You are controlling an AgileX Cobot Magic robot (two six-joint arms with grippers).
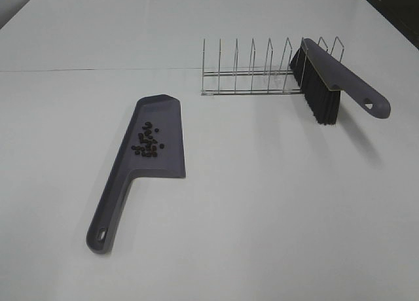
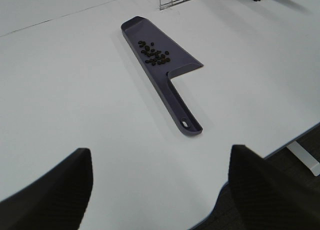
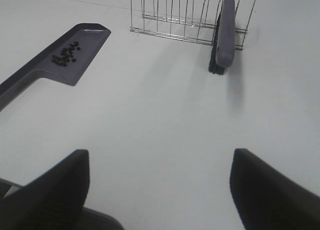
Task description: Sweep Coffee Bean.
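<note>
A cluster of tiny dark coffee beans (image 1: 148,142) lies on the blade of the grey dustpan (image 1: 134,167), which lies flat on the white table left of centre. The beans (image 2: 154,55) and the dustpan (image 2: 162,72) also show in the left wrist view, and the beans (image 3: 65,55) on the dustpan (image 3: 55,65) in the right wrist view. The grey brush (image 1: 334,78) with black bristles rests in the wire rack (image 1: 262,69) at the back right. My left gripper (image 2: 160,190) and right gripper (image 3: 160,190) are open, empty, and pulled back near the table's front edge. Neither shows in the exterior high view.
The brush (image 3: 223,35) in the wire rack (image 3: 185,15) also shows in the right wrist view. The table's front edge (image 2: 295,135) shows in the left wrist view, with the floor beyond it. A seam (image 1: 98,70) crosses the white table at the back.
</note>
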